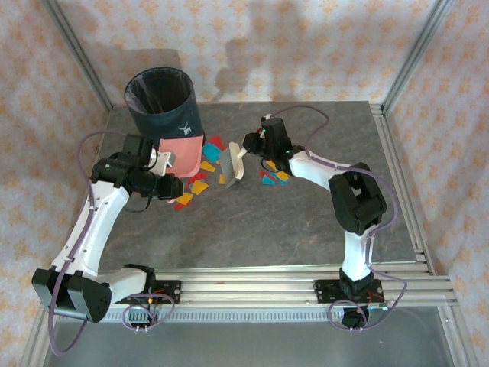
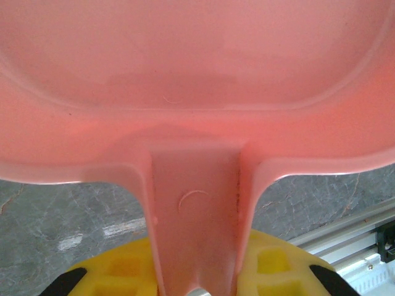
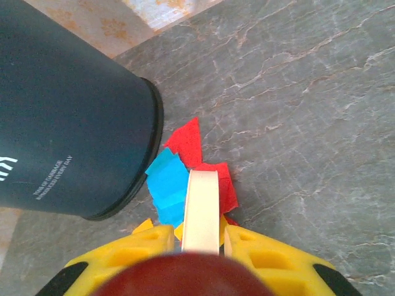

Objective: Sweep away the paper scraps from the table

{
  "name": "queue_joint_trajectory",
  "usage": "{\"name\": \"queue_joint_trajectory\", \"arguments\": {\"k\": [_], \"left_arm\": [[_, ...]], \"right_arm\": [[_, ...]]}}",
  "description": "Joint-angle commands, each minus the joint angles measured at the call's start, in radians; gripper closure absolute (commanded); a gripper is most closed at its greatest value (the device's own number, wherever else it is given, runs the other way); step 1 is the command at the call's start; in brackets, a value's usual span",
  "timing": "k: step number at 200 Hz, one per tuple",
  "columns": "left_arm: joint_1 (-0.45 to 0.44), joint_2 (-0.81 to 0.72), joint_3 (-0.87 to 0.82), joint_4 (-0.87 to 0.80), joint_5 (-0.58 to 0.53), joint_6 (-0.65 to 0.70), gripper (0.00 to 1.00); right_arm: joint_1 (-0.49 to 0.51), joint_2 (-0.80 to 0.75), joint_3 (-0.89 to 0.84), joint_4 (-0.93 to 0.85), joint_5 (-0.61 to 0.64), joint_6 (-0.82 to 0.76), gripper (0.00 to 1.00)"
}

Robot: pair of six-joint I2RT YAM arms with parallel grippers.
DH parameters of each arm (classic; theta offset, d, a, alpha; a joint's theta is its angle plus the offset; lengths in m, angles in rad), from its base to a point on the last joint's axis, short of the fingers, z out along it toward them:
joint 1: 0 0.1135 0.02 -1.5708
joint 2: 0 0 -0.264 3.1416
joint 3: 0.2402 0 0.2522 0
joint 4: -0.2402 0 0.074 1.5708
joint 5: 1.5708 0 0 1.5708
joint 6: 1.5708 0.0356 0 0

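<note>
Robotics lab test cell — left arm (image 1: 92,225) and right arm (image 1: 355,200) bolted to aluminium rails (image 1: 252,289) at a stone-patterned table (image 1: 290,222), enclosed by wallpaper panels (image 1: 306,46) and corner posts (image 1: 417,50).

1. The left arm (image 1: 92,229) and the right arm (image 1: 353,256) both have white rounded links joined by black joints.
2. A thin lilac cable (image 1: 394,206) runs in loose loops along each arm.
3. Each base (image 1: 151,284) is a black block with small wires beside it.
4. The jaws are yellow plastic with square hollow cells and black outer corners.
</note>
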Motion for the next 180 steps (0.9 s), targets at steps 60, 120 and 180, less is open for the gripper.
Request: {"name": "queue_joint_trajectory", "arguments": {"k": [60, 120, 180], "left_arm": [[-0.053, -0.012, 0.005, -0.007, -0.019, 0.014, 1.0], [-0.142, 0.021, 0.012, 0.015, -0.061, -0.002, 1.0], [-0.247, 0.092, 0.023, -0.005, -0.136, 0.014, 1.0]], "right_arm": [[-0.002, -0.203, -0.121, -0.198, 0.29, -0.191, 1.0], [-0.003, -0.307, -0.16, -0.304, 0.446, -0.276, 1.0], [-0.003, -0.392, -0.168, -0.333, 0.45, -0.319, 1.0]]}}
